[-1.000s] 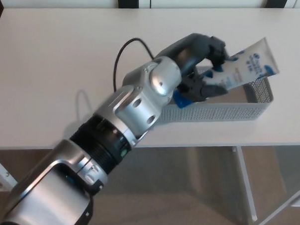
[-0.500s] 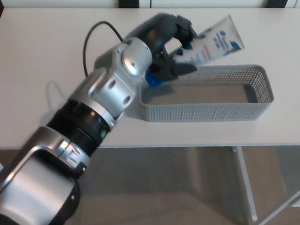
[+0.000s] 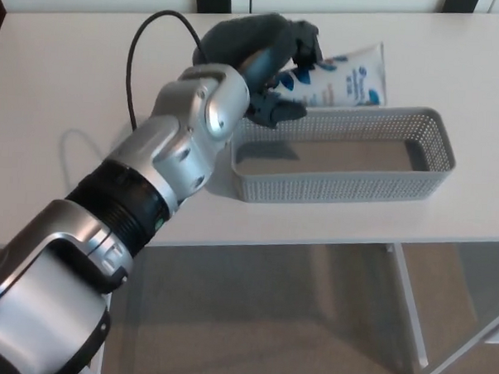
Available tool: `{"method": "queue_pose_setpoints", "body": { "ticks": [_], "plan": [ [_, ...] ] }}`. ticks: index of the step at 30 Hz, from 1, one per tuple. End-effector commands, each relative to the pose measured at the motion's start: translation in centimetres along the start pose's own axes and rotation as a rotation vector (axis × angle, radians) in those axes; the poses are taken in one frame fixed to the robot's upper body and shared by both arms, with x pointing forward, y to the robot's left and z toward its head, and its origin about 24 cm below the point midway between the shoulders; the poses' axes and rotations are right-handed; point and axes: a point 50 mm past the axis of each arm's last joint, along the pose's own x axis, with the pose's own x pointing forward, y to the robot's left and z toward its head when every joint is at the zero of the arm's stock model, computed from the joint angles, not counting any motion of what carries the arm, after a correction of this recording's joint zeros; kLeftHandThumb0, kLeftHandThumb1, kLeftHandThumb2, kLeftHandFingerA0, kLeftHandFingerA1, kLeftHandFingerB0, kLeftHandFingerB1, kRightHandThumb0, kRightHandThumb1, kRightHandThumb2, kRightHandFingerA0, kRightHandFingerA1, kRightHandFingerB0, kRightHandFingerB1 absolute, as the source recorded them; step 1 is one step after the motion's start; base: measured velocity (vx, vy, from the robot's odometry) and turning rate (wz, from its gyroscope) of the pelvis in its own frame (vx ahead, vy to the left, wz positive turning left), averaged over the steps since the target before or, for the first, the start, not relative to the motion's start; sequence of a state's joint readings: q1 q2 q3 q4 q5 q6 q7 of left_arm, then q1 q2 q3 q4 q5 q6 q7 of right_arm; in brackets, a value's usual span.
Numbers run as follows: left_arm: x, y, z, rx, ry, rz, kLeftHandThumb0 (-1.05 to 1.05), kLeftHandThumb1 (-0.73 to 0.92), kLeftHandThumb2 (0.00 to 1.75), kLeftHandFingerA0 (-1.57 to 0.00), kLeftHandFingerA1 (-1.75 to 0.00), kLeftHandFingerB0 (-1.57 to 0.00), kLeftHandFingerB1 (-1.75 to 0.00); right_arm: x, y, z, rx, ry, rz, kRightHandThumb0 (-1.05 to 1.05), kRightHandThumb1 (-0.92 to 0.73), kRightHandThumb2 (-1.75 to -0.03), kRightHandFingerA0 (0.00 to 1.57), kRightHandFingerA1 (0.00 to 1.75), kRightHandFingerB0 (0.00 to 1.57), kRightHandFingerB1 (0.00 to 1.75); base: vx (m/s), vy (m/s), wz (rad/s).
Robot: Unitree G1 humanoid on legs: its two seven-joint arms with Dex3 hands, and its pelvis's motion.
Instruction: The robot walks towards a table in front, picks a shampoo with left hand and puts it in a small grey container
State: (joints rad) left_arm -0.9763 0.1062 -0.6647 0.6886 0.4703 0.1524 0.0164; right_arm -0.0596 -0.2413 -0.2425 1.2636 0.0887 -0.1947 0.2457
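White table [image 3: 56,54], grey perforated container [image 3: 341,187] sitting near its front edge.
Left hand [image 3: 275,68] is grasping shampoo tube [image 3: 350,75] over the rear rim; beige carpet [image 3: 310,322] below.

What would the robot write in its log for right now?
left hand: shut on shampoo tube | tube: at far rim of grey container, not inside | right hand: not in view | placing: not yet done

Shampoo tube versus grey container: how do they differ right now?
The shampoo tube is smooth, white with blue print; the grey container is perforated. The tube is held aloft in the left hand; the container rests on the table, empty. The container is clearly longer. Both lie crosswise in the head view.
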Motion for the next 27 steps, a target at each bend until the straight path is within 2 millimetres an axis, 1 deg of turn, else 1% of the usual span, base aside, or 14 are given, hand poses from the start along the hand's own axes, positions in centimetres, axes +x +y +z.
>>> {"method": "queue_pose_setpoints", "body": {
  "ticks": [1, 2, 4, 6, 7, 11, 12, 13, 14, 15, 18, 19, 20, 27],
  "plan": [
    [-0.5, -0.7, 0.6, 0.301, -0.171, 0.119, -0.37, 0.80, 0.64, -0.81, -1.25, -0.69, -0.58, 0.0, -0.3, 0.3, -0.008, -0.005, -0.003, -0.31, -0.63, -0.58, 0.61, 0.45, 0.54, 0.42, 0.00, 0.000, 0.00],
    [-0.4, -0.9, 0.6, 0.315, -0.166, 0.113, -0.36, 0.66, 1.06, -0.86, -1.07, -0.57, -0.70, 0.0, -0.2, 0.4, -0.008, -0.008, -0.001, -0.31, -0.64, -0.58, 0.60, 0.46, 0.54, 0.42, 0.00, 0.000, 0.00],
    [-0.3, -1.0, 0.6, 0.330, -0.161, 0.105, -0.36, 0.68, 1.07, -0.83, -1.03, -0.48, -0.64, 0.1, -0.2, 0.6, -0.017, -0.013, 0.001, -0.33, -0.62, -0.58, 0.60, 0.46, 0.53, 0.41, 0.00, 0.000, 0.00],
    [-0.2, -1.1, 0.5, 0.332, -0.162, 0.100, -0.40, 0.69, 1.08, -0.80, -0.98, -0.55, -0.67, 0.1, -0.2, 0.7, -0.030, -0.014, 0.002, -0.34, -0.62, -0.58, 0.60, 0.46, 0.53, 0.41, 0.00, 0.000, 0.00],
    [-0.3, -1.2, 0.5, 0.329, -0.172, 0.094, -0.41, 0.86, 0.65, -0.72, -1.15, -0.64, -0.59, 0.1, -0.2, 0.6, -0.025, -0.013, 0.001, -0.34, -0.61, -0.58, 0.60, 0.46, 0.53, 0.41, 0.00, 0.000, 0.00],
    [-0.4, -1.4, 0.4, 0.295, -0.185, 0.073, -0.38, 0.83, 0.64, -0.74, -1.32, -0.67, -0.55, 0.1, -0.1, 0.5, -0.017, -0.012, 0.005, -0.35, -0.60, -0.57, 0.61, 0.46, 0.52, 0.41, 0.00, 0.000, 0.00],
    [-0.4, -1.5, 0.5, 0.267, -0.187, 0.074, -0.32, 0.78, 0.65, -0.68, -1.56, -0.69, -0.61, 0.1, -0.1, 0.5, -0.012, -0.015, 0.007, -0.34, -0.60, -0.57, 0.61, 0.46, 0.51, 0.41, 0.00, 0.000, 0.00],
    [-0.1, -1.7, 0.5, 0.176, -0.113, -0.020, -0.32, 0.44, 0.96, 0.00, -0.50, 0.00, -0.47, 0.1, -0.1, 0.6, -0.016, -0.017, 0.006, -0.32, -0.61, -0.58, 0.62, 0.46, 0.51, 0.40, 0.00, 0.000, 0.00],
    [0.0, -1.8, 0.5, 0.142, -0.077, -0.061, -0.64, 0.42, 0.77, 0.00, -0.11, -0.04, -0.21, 0.1, -0.1, 0.6, -0.024, -0.018, 0.005, -0.33, -0.62, -0.58, 0.62, 0.46, 0.51, 0.40, 0.00, 0.000, 0.00],
    [0.0, -1.9, 0.5, 0.121, -0.057, -0.079, -0.73, 0.45, 0.78, 0.00, 0.00, 0.00, -0.10, 0.1, -0.1, 0.6, -0.029, -0.018, 0.003, -0.33, -0.62, -0.58, 0.63, 0.46, 0.52, 0.40, 0.00, 0.000, 0.00],
    [0.1, -1.9, 0.5, 0.093, -0.036, -0.097, -0.74, 0.44, 0.80, 0.00, 0.00, 0.00, -0.07, 0.2, 0.0, 0.7, -0.028, -0.018, 0.002, -0.33, -0.62, -0.58, 0.61, 0.45, 0.52, 0.40, 0.00, 0.000, 0.00],
    [0.1, -2.0, 0.5, 0.094, -0.027, -0.117, -0.85, 0.48, 0.61, 0.00, 0.00, 0.00, -0.01, 0.2, -0.1, 0.8, -0.035, -0.015, -0.001, -0.33, -0.62, -0.58, 0.61, 0.45, 0.54, 0.41, 0.00, 0.000, 0.00],
    [0.1, -2.1, 0.5, 0.094, -0.025, -0.121, -0.87, 0.51, 0.57, 0.00, 0.00, 0.00, -0.01, 0.2, -0.1, 0.8, -0.035, -0.016, 0.001, -0.34, -0.61, -0.58, 0.60, 0.45, 0.53, 0.41, 0.00, 0.000, 0.00],
    [0.1, -2.2, 0.5, 0.094, -0.017, -0.147, -0.97, 0.53, 0.62, 0.00, 0.00, 0.00, 0.00, 0.3, 0.0, 1.1, -0.044, -0.015, 0.012, -0.34, -0.63, -0.58, 0.60, 0.45, 0.52, 0.40, 0.00, 0.000, 0.00]
  ]
}}
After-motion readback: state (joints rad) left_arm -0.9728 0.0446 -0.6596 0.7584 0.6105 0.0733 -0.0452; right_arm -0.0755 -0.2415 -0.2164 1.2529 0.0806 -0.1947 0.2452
